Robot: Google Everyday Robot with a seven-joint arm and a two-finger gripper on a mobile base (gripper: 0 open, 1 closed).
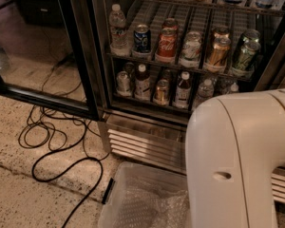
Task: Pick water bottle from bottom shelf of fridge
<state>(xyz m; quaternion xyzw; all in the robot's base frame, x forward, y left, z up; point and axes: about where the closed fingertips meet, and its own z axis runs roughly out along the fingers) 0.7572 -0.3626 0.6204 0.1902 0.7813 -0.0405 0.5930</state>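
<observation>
The fridge (pixel 143 144) stands open in front of me, with wire racks of drinks. On the bottom shelf (pixel 147 102) a small clear water bottle (pixel 205 91) with a white cap stands right of centre, its lower part hidden behind my white arm housing (pixel 242 160). A second white cap (pixel 233 86) shows just to its right. Left of them on the same shelf stand cans and dark-filled bottles (pixel 142 82). My gripper is not in view; only the arm's large white housing fills the lower right.
A taller clear bottle (pixel 117 30) and several cans (pixel 166 45) stand on the rack above. The black-framed glass door (pixel 42 99) is swung open to the left. Black cables (pixel 61 146) loop on the speckled floor. A clear plastic bin (pixel 142 203) sits below the grille.
</observation>
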